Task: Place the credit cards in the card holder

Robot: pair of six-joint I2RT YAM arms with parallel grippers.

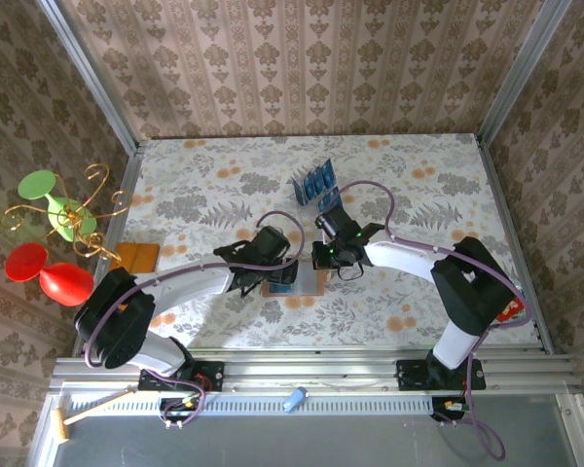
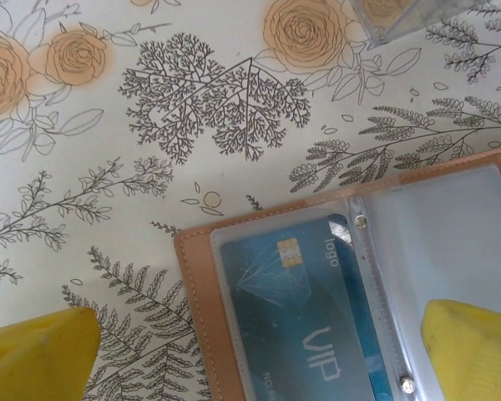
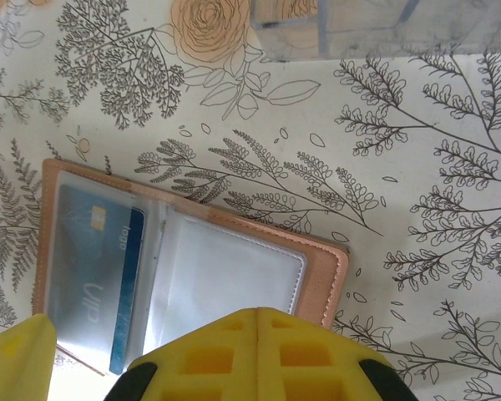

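My left gripper (image 2: 250,363) spreads wide over the open card holder (image 2: 451,225), lower right of frame, one credit card (image 2: 309,326) sleeved; my right gripper (image 3: 259,351) is closed. Cards likely thin, stiff, slippery: pinch the long edges

From above, the arms (image 1: 263,248) hide part of the wallet (image 1: 318,282). The left wrist view's bottom edge cuts off the blue card (image 2: 301,309); the clear rack (image 3: 376,25) is cropped at top.
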